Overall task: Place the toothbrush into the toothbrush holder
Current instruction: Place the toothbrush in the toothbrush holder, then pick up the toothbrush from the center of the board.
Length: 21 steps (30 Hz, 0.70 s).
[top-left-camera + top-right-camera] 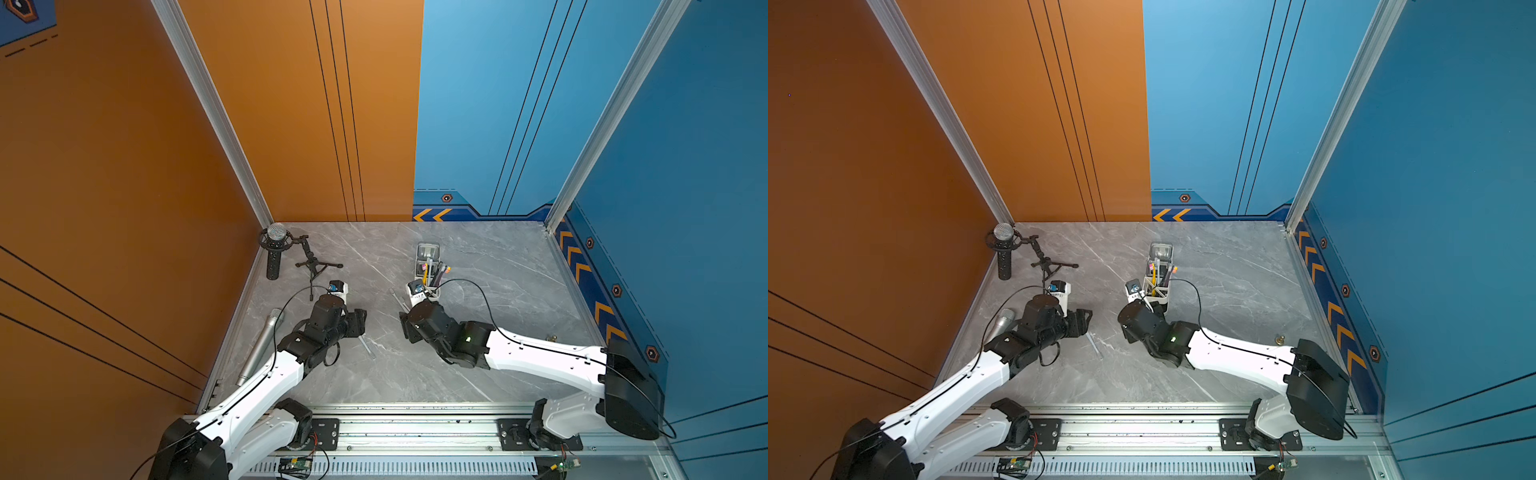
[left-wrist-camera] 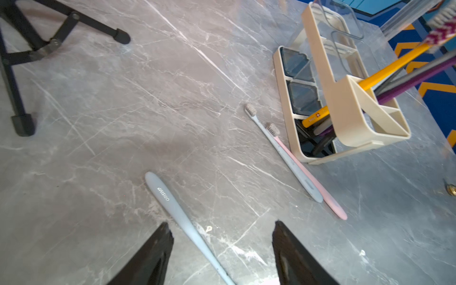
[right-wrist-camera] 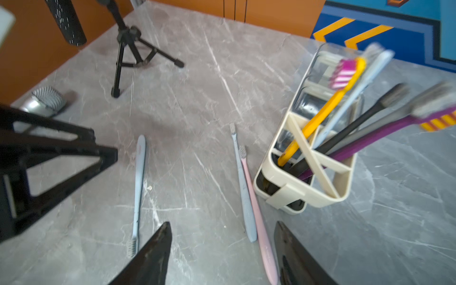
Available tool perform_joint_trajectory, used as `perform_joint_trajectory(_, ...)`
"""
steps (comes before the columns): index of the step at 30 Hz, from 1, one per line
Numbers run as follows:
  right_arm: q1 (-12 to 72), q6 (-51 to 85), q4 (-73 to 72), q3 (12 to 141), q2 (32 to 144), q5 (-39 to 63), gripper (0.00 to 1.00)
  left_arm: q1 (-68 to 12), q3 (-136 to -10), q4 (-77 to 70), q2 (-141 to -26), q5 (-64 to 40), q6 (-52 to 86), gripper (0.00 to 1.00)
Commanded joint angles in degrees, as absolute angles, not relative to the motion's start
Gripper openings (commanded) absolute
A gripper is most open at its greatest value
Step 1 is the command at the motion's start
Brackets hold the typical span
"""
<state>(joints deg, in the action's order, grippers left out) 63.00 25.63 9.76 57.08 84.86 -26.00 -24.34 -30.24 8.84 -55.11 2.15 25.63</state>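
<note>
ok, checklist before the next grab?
1. left gripper open: ok.
2. right gripper open: ok.
3. lone brush lined up for the left arm: ok, its handle runs between the open jaws.
4. pink brush free to lift alone: not ok, it lies right against the grey brush.
5. holder upright: ok.
6. Room in holder: ok, a section beside its divider looks empty.
</note>
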Motion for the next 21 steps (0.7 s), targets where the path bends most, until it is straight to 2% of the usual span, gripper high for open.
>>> perform_joint_trajectory(1, 64.61, 29.27, 11.59, 60.03, 88.15, -25.74, 0.67, -22.62, -28.64, 9.7, -53.9, 0.66, 26.18, 0.68)
perform_joint_trajectory(11, 68.83, 30.31, 14.04, 66.62, 100.03, -24.52, 0.67, -18.79, -25.33, 9.27, -49.72, 2.63, 27.32, 0.69)
perform_joint_trajectory(21, 70.3, 28.55, 18.17, 67.07, 102.95, -17.99, 0.68, -16.89, -26.61, 8.79, -49.58, -0.33, 28.72, 0.69)
